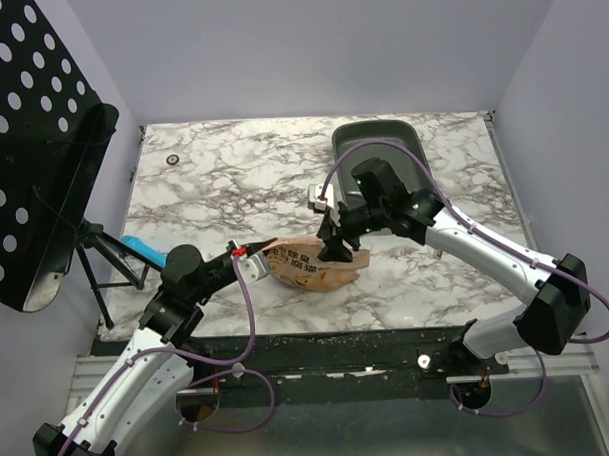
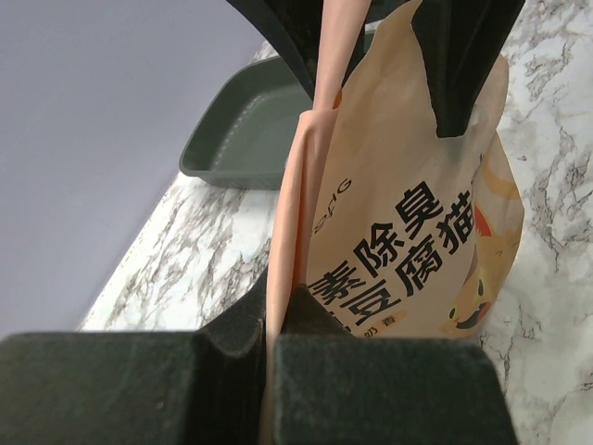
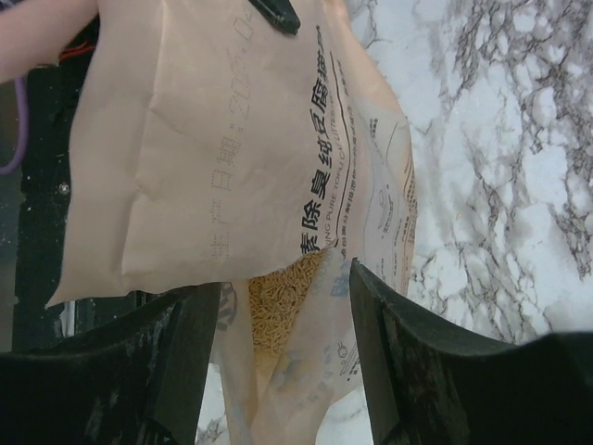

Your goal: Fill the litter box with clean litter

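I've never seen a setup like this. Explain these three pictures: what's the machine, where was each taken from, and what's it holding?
It is two robot arms bolted to a marble-patterned table. One picture looks down from above; the other two come from a camera on each wrist. At the back sits a dark grey rectangular plastic litter box, seemingly empty. The left arm has its jaws shut on the edge of an orange-tan printed plastic bag. The right arm sets its jaws either side of it; whether they squeeze is unclear. Pale tan litter granules show through the bag's clear patch.
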`<state>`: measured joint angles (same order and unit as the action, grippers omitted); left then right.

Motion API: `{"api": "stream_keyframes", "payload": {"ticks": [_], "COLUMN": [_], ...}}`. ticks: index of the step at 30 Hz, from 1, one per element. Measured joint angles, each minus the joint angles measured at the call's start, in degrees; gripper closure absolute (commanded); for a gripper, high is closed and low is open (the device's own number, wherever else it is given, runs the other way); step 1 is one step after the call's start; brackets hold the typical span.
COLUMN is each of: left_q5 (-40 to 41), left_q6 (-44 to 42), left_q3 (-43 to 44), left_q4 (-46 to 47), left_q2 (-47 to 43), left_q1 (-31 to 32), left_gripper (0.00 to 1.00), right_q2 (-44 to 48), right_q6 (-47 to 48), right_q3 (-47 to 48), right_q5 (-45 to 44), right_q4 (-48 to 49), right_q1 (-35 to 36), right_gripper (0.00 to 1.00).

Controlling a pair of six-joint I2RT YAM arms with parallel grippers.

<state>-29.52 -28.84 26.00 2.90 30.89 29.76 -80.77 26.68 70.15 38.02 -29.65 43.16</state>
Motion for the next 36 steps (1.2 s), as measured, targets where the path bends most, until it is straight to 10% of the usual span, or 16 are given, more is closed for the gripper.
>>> {"api": "stream_keyframes", "payload": {"ticks": [10,17,36], "left_q5": [0.0,0.2,4.7], "left_q6": [0.2,0.2,0.0], "left_q3": [0.0,-0.2,-4.4], "left_q4": [0.0,0.0,3.0], "left_q2": [-0.1,-0.4,-4.6], "left_q1": [0.0,0.3,1.1], "left_gripper": [1.0,1.0,0.98], "right_q2": [-4.6,-5.2,-3.0], "right_q6": [3.3,2.8,-16.5], "right_q3": [0.0,0.0,-4.0], "right_q5": [-4.2,-12.3,-37.4], "right_q4": [-6.8,-8.7,8.4], "right_q1": [0.0,0.0,3.7], "right_gripper": [0.45,0.99,0.99]}}
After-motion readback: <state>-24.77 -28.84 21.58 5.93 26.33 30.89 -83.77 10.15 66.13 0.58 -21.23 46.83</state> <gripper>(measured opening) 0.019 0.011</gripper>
